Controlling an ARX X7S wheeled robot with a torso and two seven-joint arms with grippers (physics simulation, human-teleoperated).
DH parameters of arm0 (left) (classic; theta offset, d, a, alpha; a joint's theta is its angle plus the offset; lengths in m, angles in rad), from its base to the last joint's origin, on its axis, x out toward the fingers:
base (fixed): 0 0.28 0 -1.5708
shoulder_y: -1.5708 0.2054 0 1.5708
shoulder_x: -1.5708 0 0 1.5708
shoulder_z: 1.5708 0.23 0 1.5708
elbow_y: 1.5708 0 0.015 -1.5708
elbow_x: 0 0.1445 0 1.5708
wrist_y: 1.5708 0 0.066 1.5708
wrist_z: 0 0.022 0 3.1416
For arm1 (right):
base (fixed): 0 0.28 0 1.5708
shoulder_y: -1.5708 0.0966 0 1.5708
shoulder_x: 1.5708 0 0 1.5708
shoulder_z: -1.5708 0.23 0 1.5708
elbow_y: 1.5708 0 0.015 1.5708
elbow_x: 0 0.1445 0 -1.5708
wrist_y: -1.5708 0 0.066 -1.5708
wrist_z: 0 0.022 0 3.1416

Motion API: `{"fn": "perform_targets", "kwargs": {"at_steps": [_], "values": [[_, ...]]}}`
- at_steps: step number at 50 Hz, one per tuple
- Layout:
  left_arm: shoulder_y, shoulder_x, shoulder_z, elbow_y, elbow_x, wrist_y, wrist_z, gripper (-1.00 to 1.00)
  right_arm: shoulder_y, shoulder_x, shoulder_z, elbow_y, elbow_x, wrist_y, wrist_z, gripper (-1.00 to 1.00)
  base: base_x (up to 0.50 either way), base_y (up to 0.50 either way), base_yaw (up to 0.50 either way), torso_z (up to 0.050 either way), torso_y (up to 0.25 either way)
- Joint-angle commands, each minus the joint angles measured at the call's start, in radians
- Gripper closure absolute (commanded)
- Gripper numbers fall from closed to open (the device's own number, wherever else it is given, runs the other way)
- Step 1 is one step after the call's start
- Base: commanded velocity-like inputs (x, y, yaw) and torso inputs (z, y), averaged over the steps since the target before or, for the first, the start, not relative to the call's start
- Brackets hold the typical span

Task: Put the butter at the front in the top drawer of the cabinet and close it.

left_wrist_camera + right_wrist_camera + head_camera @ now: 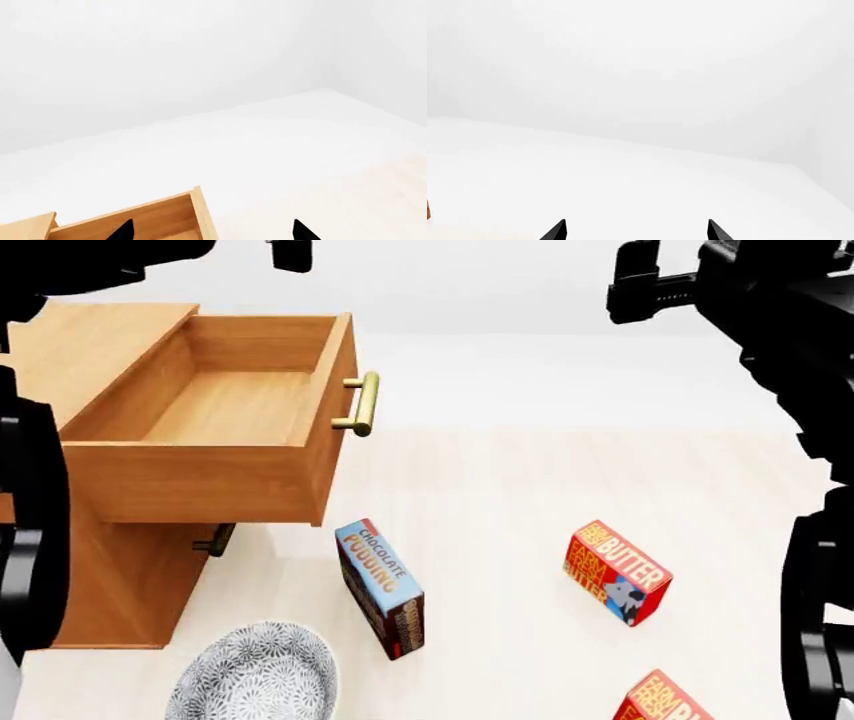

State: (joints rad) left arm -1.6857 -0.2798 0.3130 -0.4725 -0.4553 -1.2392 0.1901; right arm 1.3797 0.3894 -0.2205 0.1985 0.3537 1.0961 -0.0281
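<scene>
floor: pale wood-ish surface (507,490), white walls behind; pretty bare room
near stuff: butter (663,702) cut off by the bottom edge of head view; patterned bowl (254,677) near cabinet base; pudding box (382,586) and 2nd butter carton (617,572) further in, well apart
cabinet: cabinet (107,590) on the left; top drawer (220,440) pulled out, nothing inside; lots of open floor to its right
grippers: left gripper (212,231) tips spread wide over the drawer corner, holding nothing; right gripper (636,231) also wide apart, nothing in it
</scene>
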Motion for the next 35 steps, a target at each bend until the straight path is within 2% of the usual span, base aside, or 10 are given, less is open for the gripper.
{"fn": "perform_targets", "kwargs": {"at_steps": [1, 5, 18, 35], "values": [[0.115, -0.08, -0.049, 0.119, 0.051, 0.198, -0.07, -1.0, -0.071, 0.132, -0.014, -0.192, 0.069, 0.164, -0.074, -1.0, 0.0, 0.0, 0.0, 0.0, 0.0], [0.147, -0.095, -0.07, 0.156, 0.071, 0.285, -0.094, -1.0, -0.079, 0.193, -0.035, -0.25, 0.096, 0.221, -0.114, -1.0, 0.0, 0.0, 0.0, 0.0, 0.0], [0.213, -0.132, -0.078, 0.209, 0.104, 0.367, -0.13, -1.0, -0.116, 0.391, -0.166, -0.402, 0.167, 0.352, -0.243, -1.0, 0.0, 0.0, 0.0, 0.0, 0.0], [0.19, -0.16, -0.042, 0.287, 0.111, 0.325, -0.122, -1.0, -0.208, 0.505, -0.294, -0.465, 0.23, 0.356, -0.347, -1.0, 0.0, 0.0, 0.0, 0.0, 0.0]]}}
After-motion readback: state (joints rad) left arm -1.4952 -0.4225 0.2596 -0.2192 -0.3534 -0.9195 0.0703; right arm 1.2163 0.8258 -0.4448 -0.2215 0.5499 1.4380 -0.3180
